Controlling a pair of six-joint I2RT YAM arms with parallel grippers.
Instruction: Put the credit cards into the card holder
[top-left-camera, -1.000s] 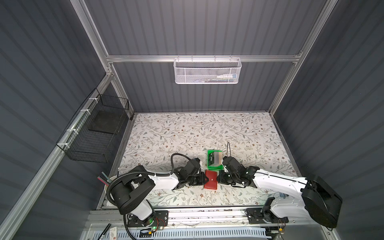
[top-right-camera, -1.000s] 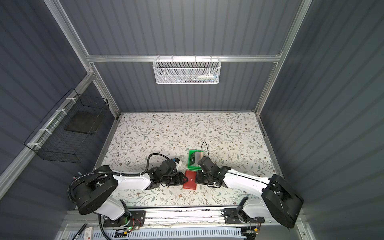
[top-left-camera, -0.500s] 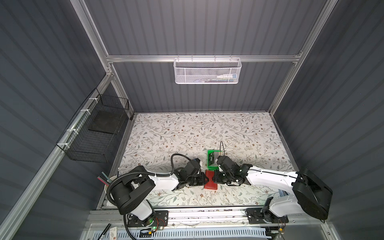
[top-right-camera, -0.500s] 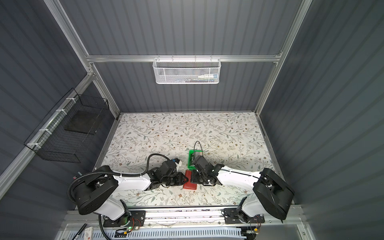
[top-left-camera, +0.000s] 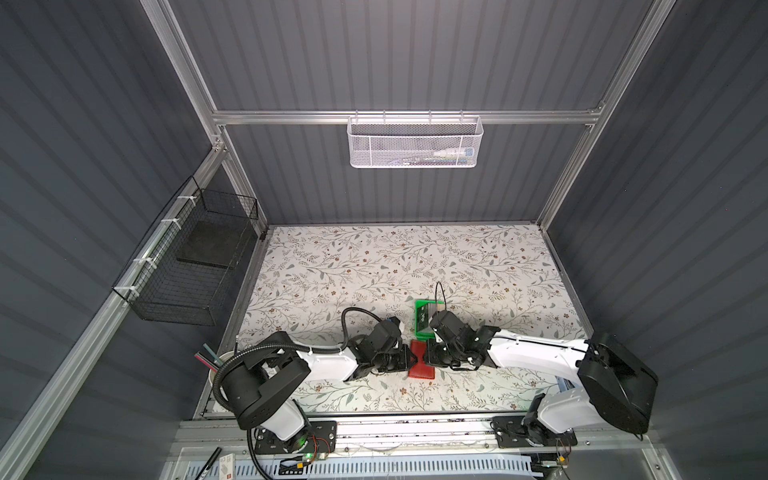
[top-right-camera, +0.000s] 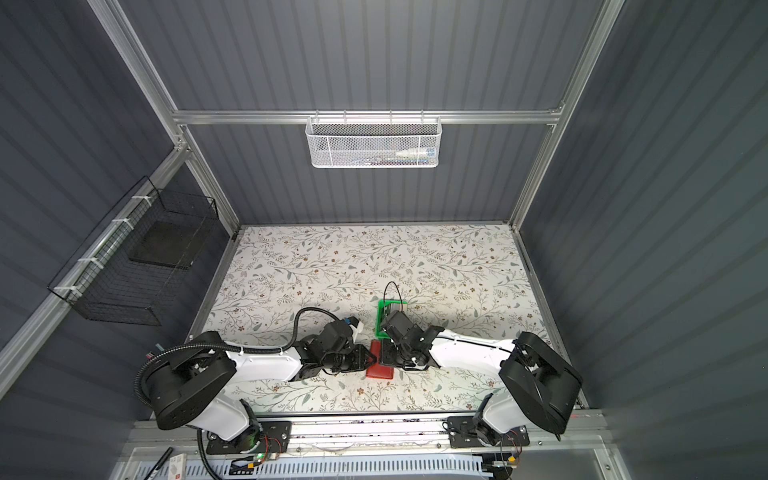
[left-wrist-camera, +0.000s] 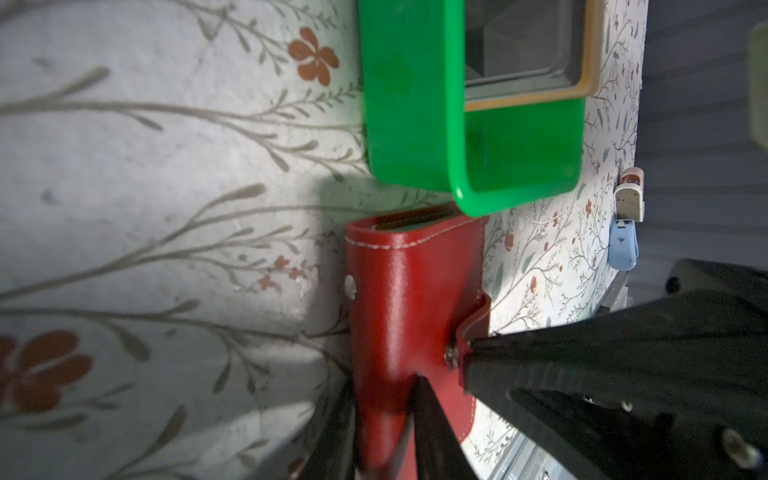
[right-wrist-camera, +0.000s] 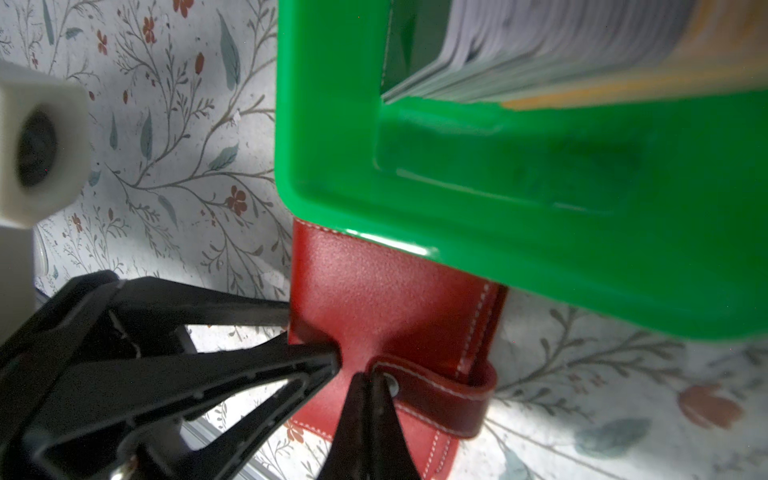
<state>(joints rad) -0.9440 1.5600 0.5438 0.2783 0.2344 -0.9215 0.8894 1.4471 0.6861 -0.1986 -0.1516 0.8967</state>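
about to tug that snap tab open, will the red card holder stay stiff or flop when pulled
Probably bends rather than stays rigid: the card holder looks like soft stitched leather, and its snap tab curls in a loop. Likely light and prone to sliding on the table cover, hence the left pincer clamping its edge.

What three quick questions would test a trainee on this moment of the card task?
1. Fill in: the left gripper clamps the card holder; the shut right gripper touches its snap ____.
2. The credit cards sit in: A) green tray B) card holder C) right gripper.
3. True or false: the card holder lies open.
Key: 1 tab; 2 A; 3 false.
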